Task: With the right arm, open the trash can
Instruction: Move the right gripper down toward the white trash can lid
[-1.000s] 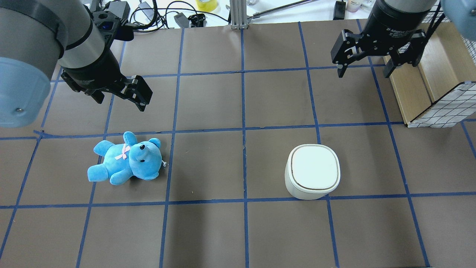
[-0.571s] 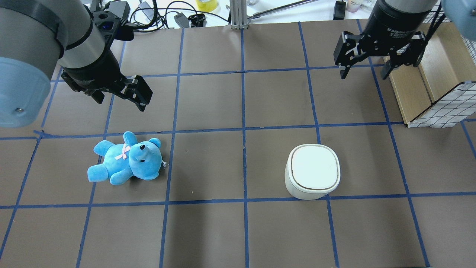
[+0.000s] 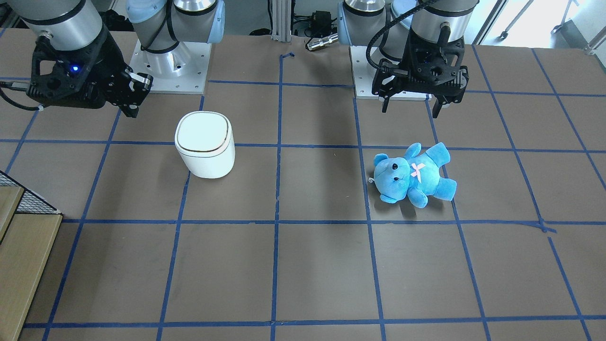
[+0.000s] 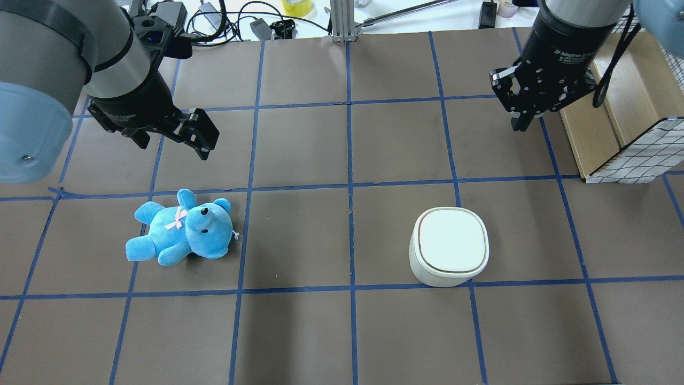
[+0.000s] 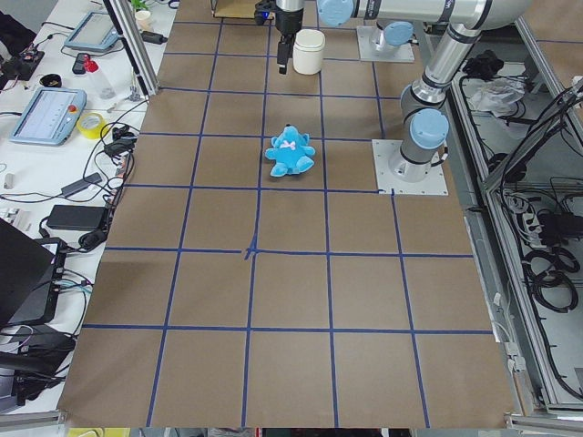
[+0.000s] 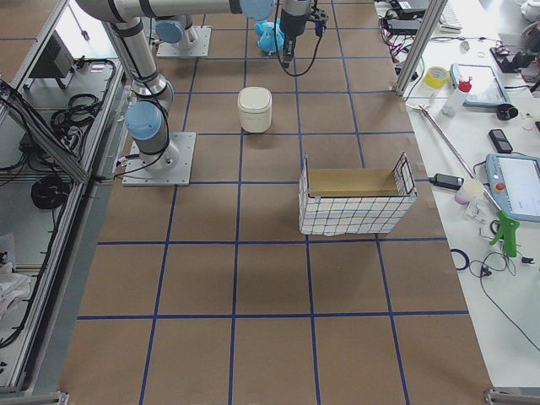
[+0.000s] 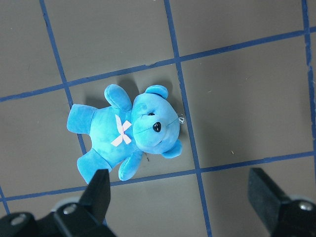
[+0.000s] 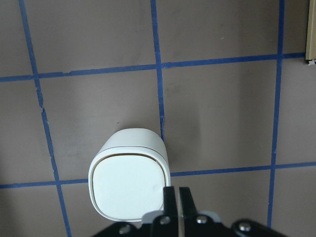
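1. Trash can stands upright and closed, well apart from the blue teddy bear.
2. Right gripper, fingers pinched together, hovers near the trash can without touching it.
3. Left gripper hangs spread wide, far from the trash can.

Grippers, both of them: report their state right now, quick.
Left gripper: open, holding nothing.
Right gripper: shut, holding nothing.

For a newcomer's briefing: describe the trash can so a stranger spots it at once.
On the brown table gridded with blue tape, look at the robot's right half, between the wire-walled crate and the blue teddy bear. The trash can stands there alone: the only white thing, rounded-square, its flat lid shut.
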You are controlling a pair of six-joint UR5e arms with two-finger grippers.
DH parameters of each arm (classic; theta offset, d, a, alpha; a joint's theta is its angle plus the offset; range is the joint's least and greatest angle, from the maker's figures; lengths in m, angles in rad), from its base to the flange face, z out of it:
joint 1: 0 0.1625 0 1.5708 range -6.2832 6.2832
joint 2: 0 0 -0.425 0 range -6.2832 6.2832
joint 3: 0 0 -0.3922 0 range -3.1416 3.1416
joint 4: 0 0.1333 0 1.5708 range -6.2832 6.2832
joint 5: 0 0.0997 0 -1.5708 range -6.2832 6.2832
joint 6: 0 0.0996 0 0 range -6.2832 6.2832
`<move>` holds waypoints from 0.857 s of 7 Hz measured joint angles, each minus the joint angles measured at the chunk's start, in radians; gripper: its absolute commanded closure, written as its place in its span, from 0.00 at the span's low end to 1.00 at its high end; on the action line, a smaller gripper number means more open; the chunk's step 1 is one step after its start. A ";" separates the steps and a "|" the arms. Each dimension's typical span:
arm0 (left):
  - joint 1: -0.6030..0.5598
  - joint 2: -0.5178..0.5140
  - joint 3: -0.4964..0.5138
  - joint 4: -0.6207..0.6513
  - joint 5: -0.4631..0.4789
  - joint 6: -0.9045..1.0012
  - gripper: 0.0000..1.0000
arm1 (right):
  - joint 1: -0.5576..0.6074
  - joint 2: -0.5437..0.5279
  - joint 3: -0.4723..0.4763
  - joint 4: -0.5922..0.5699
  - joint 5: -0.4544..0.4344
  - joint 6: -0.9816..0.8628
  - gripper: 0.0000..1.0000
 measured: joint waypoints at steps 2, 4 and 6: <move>0.000 0.000 0.000 0.000 0.000 0.000 0.00 | 0.001 0.000 0.029 0.031 0.003 0.002 1.00; 0.000 0.000 0.000 0.000 0.000 0.000 0.00 | 0.002 0.000 0.086 0.035 0.008 0.002 1.00; 0.000 0.000 0.000 0.000 0.000 0.000 0.00 | 0.002 0.000 0.144 0.028 0.011 0.001 1.00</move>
